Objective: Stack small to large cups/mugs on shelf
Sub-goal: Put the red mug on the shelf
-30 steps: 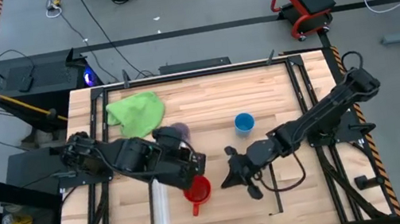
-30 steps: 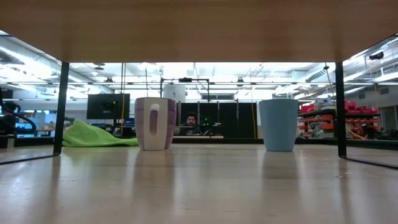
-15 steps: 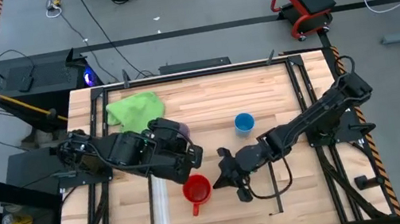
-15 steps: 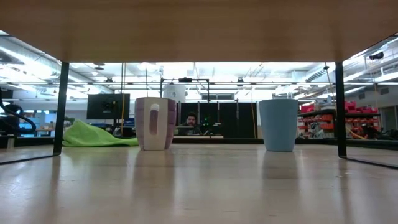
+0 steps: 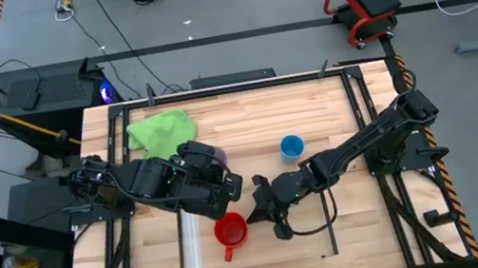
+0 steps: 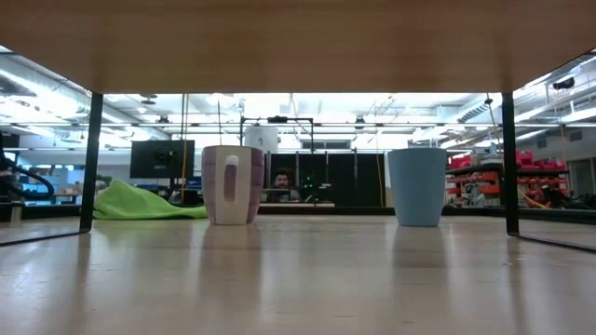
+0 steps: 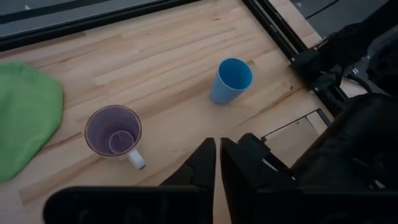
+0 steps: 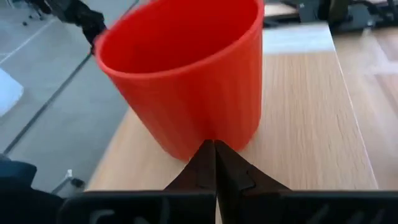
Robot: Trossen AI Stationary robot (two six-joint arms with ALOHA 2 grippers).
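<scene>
The small red plastic mug [image 5: 230,232] has been nudged along the light-wood shelf [image 5: 287,242] by the closed, empty right end effector [image 5: 258,214]; the nearly closed, empty left end effector [image 5: 229,189] has withdrawn, so stacking remains unstarted.

Grey concrete floor [image 5: 228,1] with trailing cables [image 5: 121,27], a red cart [image 5: 363,6]; bright ceiling lights [image 6: 307,102] beyond.

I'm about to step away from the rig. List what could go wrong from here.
1. The right gripper is shut, its tip against the red mug on the shelf; a further nudge could tip the mug or slide it toward the shelf edge.
2. The left gripper sits close to the right arm above the purple mug; the arms could collide.
3. The blue cup and the purple mug aren't on the shelf yet.
</scene>
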